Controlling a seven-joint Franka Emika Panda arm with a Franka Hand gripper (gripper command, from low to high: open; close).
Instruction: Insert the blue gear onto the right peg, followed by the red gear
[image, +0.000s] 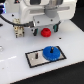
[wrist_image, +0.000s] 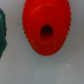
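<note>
Now the blue gear (image: 51, 52) already sits on the plate (image: 35, 58), apparently over the right peg. Your fingers (image: 46, 29) hover just above the red gear (image: 46, 32) on the table (image: 15, 60); whether they're spread, I cannot tell. Centre on its hub (wrist_image: 46, 31), descend straight, then pinch evenly.
</note>
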